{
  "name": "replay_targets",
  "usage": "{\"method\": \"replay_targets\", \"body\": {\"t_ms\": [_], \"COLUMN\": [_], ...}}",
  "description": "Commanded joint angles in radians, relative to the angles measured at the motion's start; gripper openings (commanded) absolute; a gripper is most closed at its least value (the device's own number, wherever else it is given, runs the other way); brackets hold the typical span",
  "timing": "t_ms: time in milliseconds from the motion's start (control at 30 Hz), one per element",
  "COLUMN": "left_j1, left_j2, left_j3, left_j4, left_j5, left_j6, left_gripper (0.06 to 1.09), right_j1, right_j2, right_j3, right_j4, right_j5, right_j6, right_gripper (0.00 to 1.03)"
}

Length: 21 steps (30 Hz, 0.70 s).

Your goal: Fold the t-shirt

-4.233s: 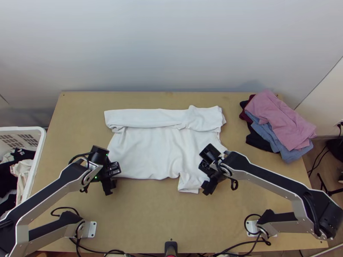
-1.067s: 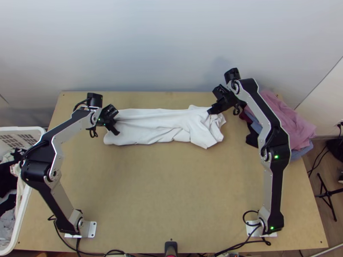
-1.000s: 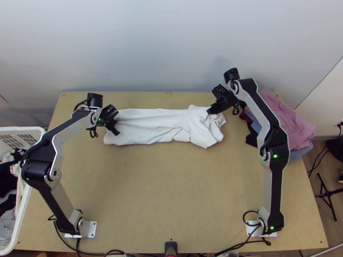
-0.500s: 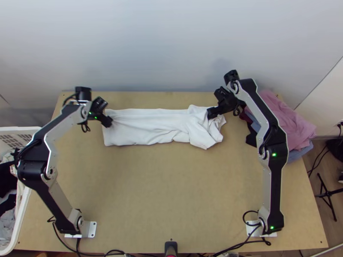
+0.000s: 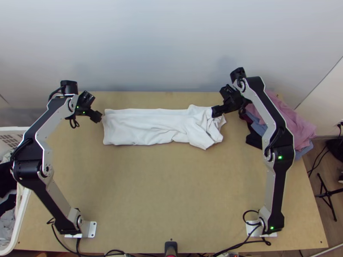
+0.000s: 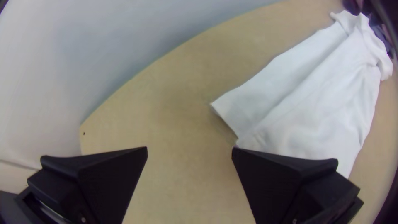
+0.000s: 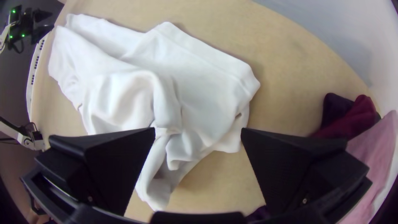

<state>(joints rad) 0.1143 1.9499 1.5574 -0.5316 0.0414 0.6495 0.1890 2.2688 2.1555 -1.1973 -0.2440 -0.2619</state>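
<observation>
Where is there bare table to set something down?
The widest bare stretch of table is on the near side of the white t-shirt, between the left arm and right arm. A thin strip separates shirt and wall. It's crowded at the shirt's right end, with the right tool and clothes pile.

Rocking silver-grey links and chunky black joints on both left arm and right arm. Got pale base plates lower left and lower right of the frame, plus loopy black cables. Sporting tiny green lights too. Wide, flat black fingers on left claw and right claw, little screws included.
</observation>
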Motion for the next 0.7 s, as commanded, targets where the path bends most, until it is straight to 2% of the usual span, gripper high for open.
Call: {"method": "replay_targets", "body": {"t_ms": [0,167,300,367,400,600,667], "left_j1": [0.002,-0.007,-0.008,-0.01,-0.01,0.018,0.021], "left_j2": [-0.012,-0.04,-0.04,-0.042,-0.039,-0.031,-0.023], "left_j3": [-0.005,0.007,-0.01,-0.03,-0.034,-0.031,-0.031], "left_j4": [-0.102,-0.196,-0.266,-0.268,-0.268,-0.272,-0.275], "left_j5": [0.051,0.133,0.244,0.27,0.276,0.311,0.313], "left_j6": [-0.076,-0.198,-0.264,-0.278,-0.283,-0.298,-0.298], "left_gripper": [1.04,1.04,1.04,1.04,1.04,1.04,1.04], "right_j1": [0.029,0.072,0.109,0.138,0.153,0.222,0.233], "right_j2": [-0.071,-0.147,-0.18,-0.195,-0.206,-0.273,-0.278], "right_j3": [-0.036,-0.083,-0.098,-0.123,-0.134,-0.223,-0.253], "right_j4": [-0.038,-0.041,-0.038,-0.021,-0.007,0.197,0.246], "right_j5": [-0.001,0.0,-0.001,-0.001,-0.001,-0.003,-0.008], "right_j6": [0.01,0.024,0.041,0.041,0.041,0.061,0.059], "right_gripper": [0.97,0.96,0.87,0.87,0.83,0.23,0.06]}}
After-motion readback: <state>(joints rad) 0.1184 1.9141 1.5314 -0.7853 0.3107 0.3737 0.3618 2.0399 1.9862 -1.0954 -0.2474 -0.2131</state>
